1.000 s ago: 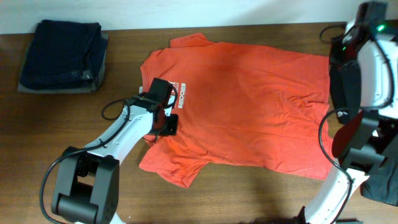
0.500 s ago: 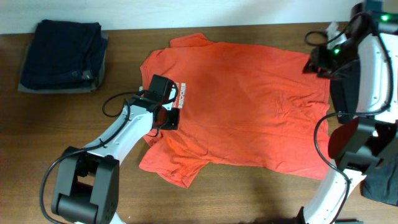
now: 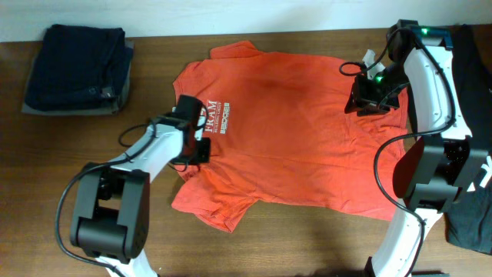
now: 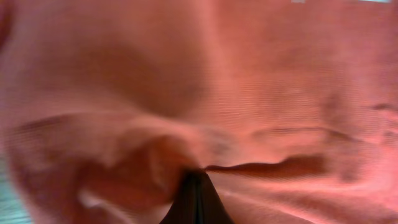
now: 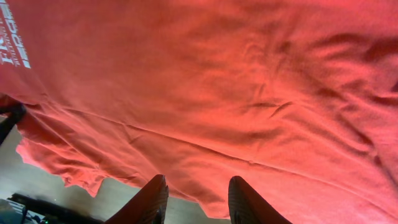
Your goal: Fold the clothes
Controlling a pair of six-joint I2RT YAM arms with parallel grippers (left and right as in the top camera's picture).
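Left gripper (image 4: pixel 195 183) is pinching T-shirt (image 3: pixel 307 138) cloth, jaws closed; right gripper (image 5: pixel 198 200) is hovering open above it; shallow pinch is risking slippage, skewing the fold.

I am counting one red-orange T-shirt (image 3: pixel 307 131) lying on the one surface (image 3: pixel 307 238), and it is carrying one block of white lettering (image 3: pixel 219 117). One folded dark navy pile (image 3: pixel 77 68) is sitting there too. One dark cloth (image 3: pixel 470 225) is showing only partly at the edge. I am working with two arms, my left arm (image 3: pixel 146 158) and my right arm (image 3: pixel 434 85), each ending in one pair of jaws, making two pairs. On my right jaws two fingers (image 5: pixel 152 199) are showing; on my left jaws I am making out a single dark tip (image 4: pixel 196 199).
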